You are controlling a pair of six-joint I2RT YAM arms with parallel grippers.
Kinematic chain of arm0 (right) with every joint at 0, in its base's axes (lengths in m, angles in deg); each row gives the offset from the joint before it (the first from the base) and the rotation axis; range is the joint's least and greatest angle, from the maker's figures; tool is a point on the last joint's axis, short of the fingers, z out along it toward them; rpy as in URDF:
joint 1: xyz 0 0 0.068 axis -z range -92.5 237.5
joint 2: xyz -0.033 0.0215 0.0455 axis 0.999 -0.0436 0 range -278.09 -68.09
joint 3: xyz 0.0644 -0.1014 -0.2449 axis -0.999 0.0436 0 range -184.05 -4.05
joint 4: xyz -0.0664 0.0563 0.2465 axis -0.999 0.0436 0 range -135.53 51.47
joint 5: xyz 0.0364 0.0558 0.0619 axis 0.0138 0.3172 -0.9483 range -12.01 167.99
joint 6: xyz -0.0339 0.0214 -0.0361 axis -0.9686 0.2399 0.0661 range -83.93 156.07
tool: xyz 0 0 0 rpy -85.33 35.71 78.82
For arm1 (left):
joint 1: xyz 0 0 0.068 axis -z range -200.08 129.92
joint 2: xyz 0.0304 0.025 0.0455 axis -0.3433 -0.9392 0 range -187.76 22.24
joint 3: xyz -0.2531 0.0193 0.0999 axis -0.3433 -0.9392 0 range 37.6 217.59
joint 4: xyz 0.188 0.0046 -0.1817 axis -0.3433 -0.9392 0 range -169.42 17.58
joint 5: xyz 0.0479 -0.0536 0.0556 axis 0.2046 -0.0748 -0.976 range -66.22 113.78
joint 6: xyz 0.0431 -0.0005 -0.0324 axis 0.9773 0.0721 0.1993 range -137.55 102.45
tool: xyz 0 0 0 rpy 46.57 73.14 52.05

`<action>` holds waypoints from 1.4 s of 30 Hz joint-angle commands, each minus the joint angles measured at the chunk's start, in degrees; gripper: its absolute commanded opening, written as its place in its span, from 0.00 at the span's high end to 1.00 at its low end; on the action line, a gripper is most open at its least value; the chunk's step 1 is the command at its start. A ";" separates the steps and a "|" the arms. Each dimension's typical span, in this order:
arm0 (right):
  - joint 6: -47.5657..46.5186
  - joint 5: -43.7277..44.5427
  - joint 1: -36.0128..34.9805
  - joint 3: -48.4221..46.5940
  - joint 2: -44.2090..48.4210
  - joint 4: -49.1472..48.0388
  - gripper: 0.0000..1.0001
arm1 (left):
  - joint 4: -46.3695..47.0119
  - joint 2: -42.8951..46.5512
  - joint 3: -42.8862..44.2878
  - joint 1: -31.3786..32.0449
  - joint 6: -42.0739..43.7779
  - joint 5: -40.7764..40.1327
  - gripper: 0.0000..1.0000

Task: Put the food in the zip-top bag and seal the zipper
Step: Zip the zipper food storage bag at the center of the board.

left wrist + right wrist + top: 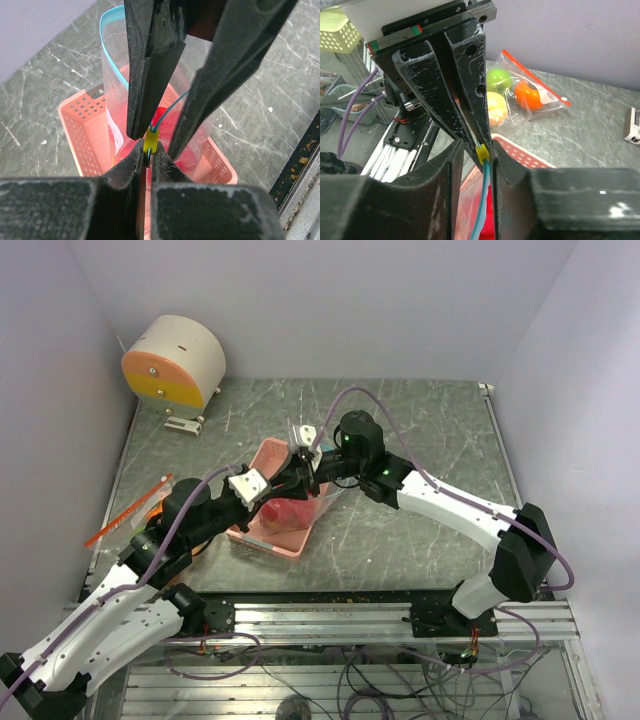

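Two grippers, both meeting at one spot. We see the left gripper (149, 149) pressed together on the zipper (482, 195), a thin teal strip, right at its one yellow slider (150, 141). The right gripper (479, 147) comes in from the opposite side, its black, scuffed fingers narrowed onto the same strip at the slider.

One zip-top bag (115, 65) is below them, made of clear, crinkly plastic. It stands upright inside one pink basket (82, 125) of perforated plastic, rectangular in shape. There is red food (290, 512) inside the bag (we can't count the pieces through the plastic).

The basket sits mid-surface (400, 540), which is grey, marbled and scratched.

Further left, well apart from the basket, we see a second bag (545, 95), clear with a red-orange strip. It lies flat with three round fruits inside: one green fruit (499, 78), one yellow fruit (496, 107) and one orange (527, 95).

In the far-left corner sits one cream drum (175, 360), cylindrical, with an orange and yellow face.
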 commanded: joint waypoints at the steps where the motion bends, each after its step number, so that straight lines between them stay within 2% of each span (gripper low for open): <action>1: -1.99 -1.36 -0.05 -2.87 -1.03 1.67 0.78 | 0.81 0.87 1.24 0.24 -0.09 0.11 0.93; 3: -2.45 -1.25 -0.03 -3.05 -1.38 2.57 0.85 | 0.81 1.09 1.24 0.24 -0.09 -0.20 0.93; 7: -2.92 -0.74 -0.03 -2.81 -1.90 3.41 0.87 | 0.81 1.57 1.15 0.24 0.00 -0.35 0.93; 13: -4.50 -0.27 0.00 -2.91 -2.01 5.78 0.84 | 0.54 1.78 1.24 0.24 0.09 -0.38 0.93; 17: -6.94 -1.35 0.00 -4.00 -2.34 9.57 0.75 | 0.54 1.81 1.07 0.24 0.17 -0.62 0.93; 21: -8.10 -1.42 0.02 -4.09 -2.14 11.21 0.74 | 0.54 1.88 1.01 0.22 0.17 -0.80 0.93; 29: -7.50 -0.57 -0.01 -4.54 -2.93 11.05 0.81 | 0.76 1.82 1.08 0.24 -0.09 -1.02 0.93; 35: -7.93 -0.20 0.03 -4.63 -2.97 11.91 0.99 | 0.85 2.18 1.15 0.24 -0.16 -1.57 0.93; 42: -10.02 2.25 1.55 -3.45 -1.15 15.19 1.00 | 0.48 3.13 1.24 0.24 -0.09 -2.84 0.93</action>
